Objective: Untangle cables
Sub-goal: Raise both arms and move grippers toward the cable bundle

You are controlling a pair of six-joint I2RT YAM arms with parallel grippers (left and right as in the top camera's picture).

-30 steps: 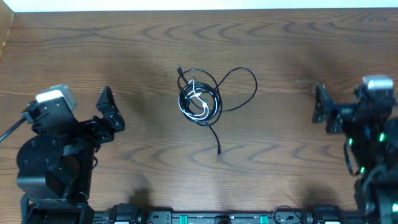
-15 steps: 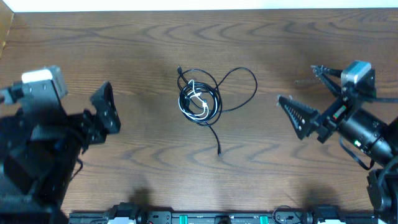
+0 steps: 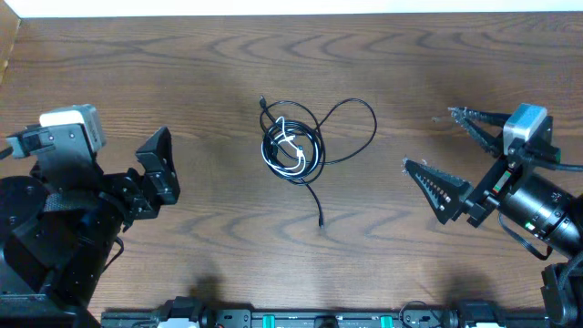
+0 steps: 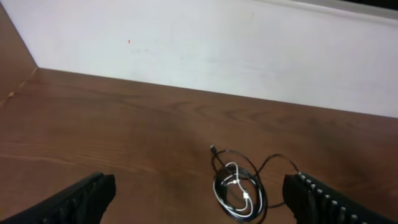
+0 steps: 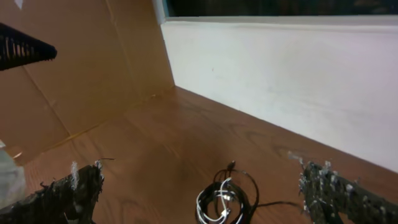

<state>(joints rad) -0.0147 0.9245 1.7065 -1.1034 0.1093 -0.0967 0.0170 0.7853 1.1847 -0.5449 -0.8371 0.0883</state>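
Observation:
The cables (image 3: 293, 148) lie in a tangle at the middle of the wooden table: black cords coiled around a short white one. One black loop (image 3: 369, 123) bulges to the right, and a loose plug end (image 3: 321, 222) trails toward the front. The same tangle shows as the cables (image 4: 239, 193) in the left wrist view and the cables (image 5: 224, 200) in the right wrist view. My left gripper (image 4: 199, 182) is open and empty, well left of the tangle. My right gripper (image 3: 430, 138) is open and empty, to the right of it.
A white wall (image 4: 217, 50) runs along the far table edge. A cardboard panel (image 5: 74, 93) stands at the left side. A black equipment rail (image 3: 291, 319) lines the front edge. Bare wood (image 3: 228, 219) surrounds the tangle.
The right arm has swung out from the right edge toward the centre, its fingers now pointing at the tangle. The left arm has shifted slightly. The cables have not moved.

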